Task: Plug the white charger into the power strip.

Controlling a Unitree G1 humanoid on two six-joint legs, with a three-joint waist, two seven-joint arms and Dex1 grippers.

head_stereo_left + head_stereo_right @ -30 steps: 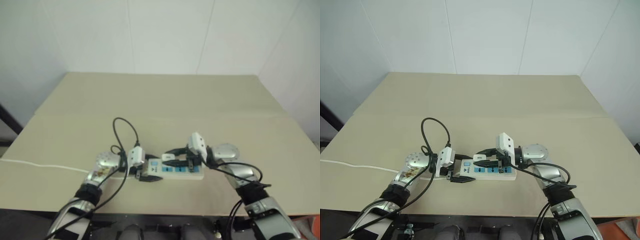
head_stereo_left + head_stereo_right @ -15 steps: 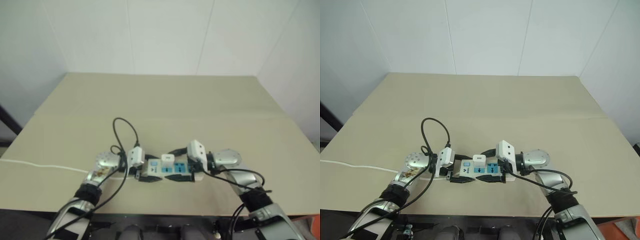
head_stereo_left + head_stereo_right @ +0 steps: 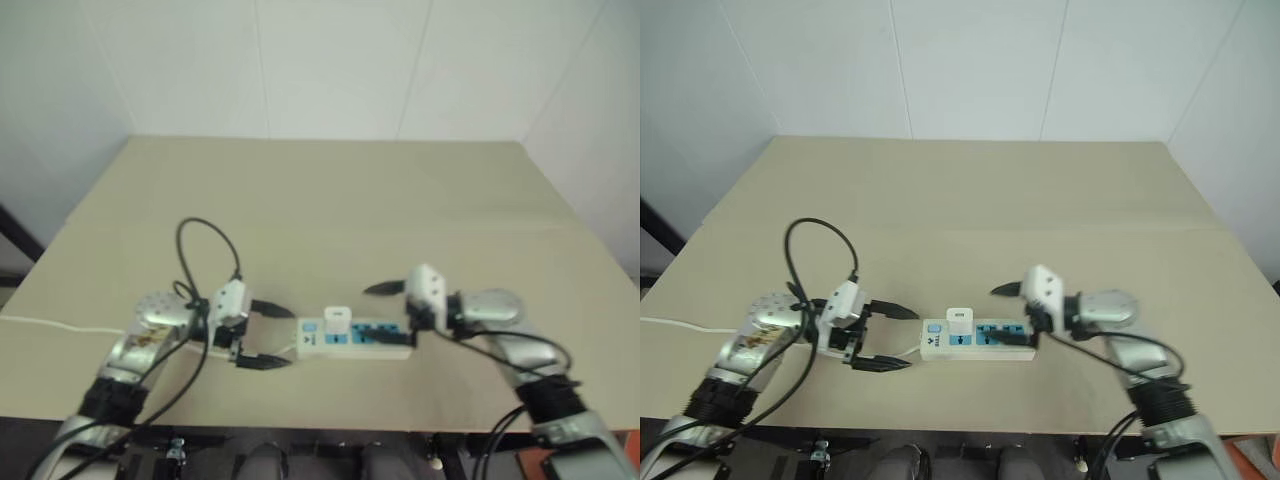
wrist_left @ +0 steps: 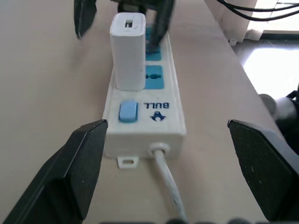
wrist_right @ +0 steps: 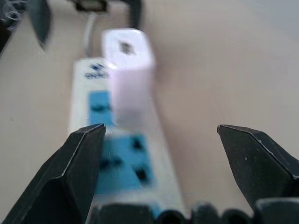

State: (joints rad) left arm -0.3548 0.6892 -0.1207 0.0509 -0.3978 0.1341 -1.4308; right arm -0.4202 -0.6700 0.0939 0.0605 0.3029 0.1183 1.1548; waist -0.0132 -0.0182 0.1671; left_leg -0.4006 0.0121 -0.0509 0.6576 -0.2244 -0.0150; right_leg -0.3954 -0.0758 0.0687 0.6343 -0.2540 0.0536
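From the head, looking down over our arms, we see the power strip [image 3: 977, 339] lying flat on the tan table [image 3: 970, 210], near its front edge, between our two grippers. The white charger [image 3: 958, 320] stands upright in the socket nearest the strip's switch end, on the left. Our left gripper [image 3: 887, 338] sits just left of that end, apart from it, its two black fingers spread wide and holding nothing. Our right gripper [image 3: 1008, 314] is at the strip's other end, released too, with one finger raised above the table and the other low over the strip. A thin white cord [image 3: 685, 326] runs off toward the table's left edge.

In the left wrist view, we look along the strip from its switch end: the blue switch [image 4: 127, 111] is nearest, the charger rises straight behind it, and our fingers [image 4: 74, 163] stand far apart on either side, touching nothing.

In the right wrist view, we look from the opposite end, over the blue socket faces [image 5: 122, 161], to the charger seated upright beyond them; our fingers [image 5: 74, 168] are spread wide and empty.
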